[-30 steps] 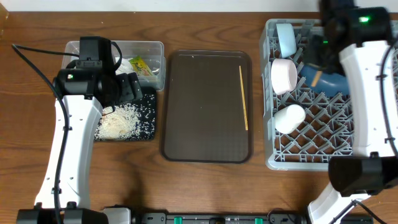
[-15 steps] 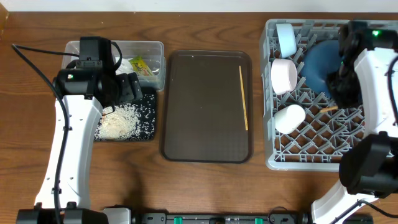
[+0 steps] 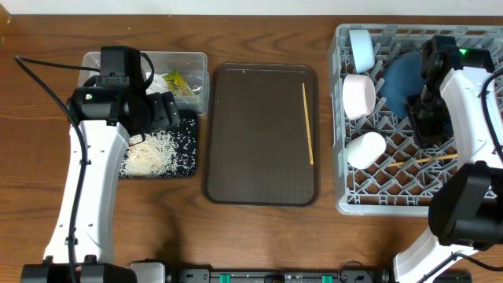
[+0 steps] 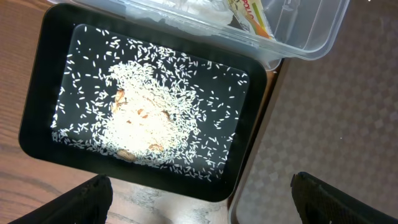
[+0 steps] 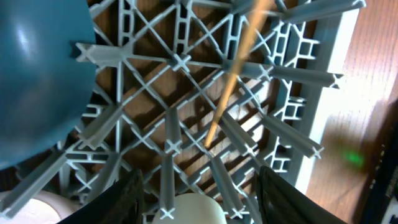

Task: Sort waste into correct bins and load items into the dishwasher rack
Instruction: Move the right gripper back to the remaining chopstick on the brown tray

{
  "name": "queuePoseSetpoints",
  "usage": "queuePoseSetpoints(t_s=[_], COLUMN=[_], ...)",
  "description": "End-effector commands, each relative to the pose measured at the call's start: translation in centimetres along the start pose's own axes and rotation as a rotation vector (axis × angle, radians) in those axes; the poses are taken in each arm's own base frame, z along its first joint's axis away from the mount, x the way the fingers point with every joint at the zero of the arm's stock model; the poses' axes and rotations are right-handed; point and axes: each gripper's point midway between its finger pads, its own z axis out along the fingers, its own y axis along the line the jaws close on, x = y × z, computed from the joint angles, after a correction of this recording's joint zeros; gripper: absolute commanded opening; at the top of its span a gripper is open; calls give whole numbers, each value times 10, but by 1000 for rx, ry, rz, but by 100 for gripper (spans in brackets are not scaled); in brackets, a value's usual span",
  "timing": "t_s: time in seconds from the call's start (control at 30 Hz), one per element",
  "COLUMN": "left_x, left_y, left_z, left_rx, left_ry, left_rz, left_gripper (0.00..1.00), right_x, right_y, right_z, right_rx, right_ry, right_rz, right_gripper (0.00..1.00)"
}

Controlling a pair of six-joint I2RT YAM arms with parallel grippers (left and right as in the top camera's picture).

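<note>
One wooden chopstick (image 3: 437, 159) (image 5: 233, 74) lies loose across the pegs of the grey dishwasher rack (image 3: 393, 192), free of my right gripper (image 3: 428, 122) (image 5: 199, 208), which hangs open just above it. The rack also holds the dark blue bowl (image 3: 402, 79) (image 5: 37, 81), light blue bowl (image 3: 361, 49), white bowl (image 3: 357, 96) and white cup (image 3: 366, 149) (image 5: 193, 213). A second chopstick (image 3: 308, 124) lies on the brown tray (image 3: 259, 157). My left gripper (image 3: 161, 112) (image 4: 205, 205) is open over the black tray (image 3: 189, 169) (image 4: 37, 74) of rice (image 3: 153, 151) (image 4: 149, 106).
The clear tub (image 3: 196, 59) (image 4: 298, 37) behind the black tray holds the yellow-green wrapper (image 3: 177, 82) (image 4: 252, 15) and white tissue (image 3: 157, 79). Bare wooden table shows in front of the trays and left of the left arm.
My right gripper came down from the rack's far edge to its middle, opened and let go of the chopstick, which now rests in the rack. The left arm has not moved.
</note>
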Motion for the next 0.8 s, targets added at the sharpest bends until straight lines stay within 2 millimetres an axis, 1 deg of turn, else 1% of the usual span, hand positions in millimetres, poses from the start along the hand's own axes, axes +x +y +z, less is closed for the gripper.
queuePoseSetpoints(t_s=[0.0,0.07,0.13,0.17,0.23,0.3,0.33,0.4,0.47,0.53,0.57,0.6,0.63,0.67,0.77], left_x=[3,3,3,3,3,3,3,3,3,3,3,3,3,3,3], left_y=[3,3,3,3,3,3,3,3,3,3,3,3,3,3,3], left_z=[4,4,4,4,4,4,4,4,4,4,4,4,4,4,4], left_rx=[-12,-12,-12,-12,-12,-12,-12,-12,-12,-12,-12,-12,-12,-12,-12], left_ry=[17,17,17,17,17,17,17,17,17,17,17,17,17,17,17], left_rz=[11,11,11,11,11,11,11,11,11,10,11,11,11,11,11], left_gripper=[94,94,94,94,94,94,94,94,94,94,94,94,94,94,94], right_x=[-4,-6,-9,-10,-12,-8,-1,20,48,87,111,125,138,149,176], right_y=[4,7,10,13,24,35,42,53,62,71,75,76,78,80,83], right_z=[-1,-9,-21,-30,-52,-77,-93,-118,-134,-145,-147,-147,-146,-145,-136], right_rx=[-18,-47,-86,-115,-203,-294,-354,-454,-529,-598,-613,-617,-613,-602,-548], right_ry=[-19,-28,-50,-64,-108,-151,-174,-196,-198,-194,-196,-201,-217,-246,-331], right_rz=[-55,-91,-137,-173,-304,-442,-539,-691,-803,-949,-1008,-1042,-1074,-1103,-1175], right_gripper=[54,52,52,57,78,89,89,93,95,96,97,97,92,88,85])
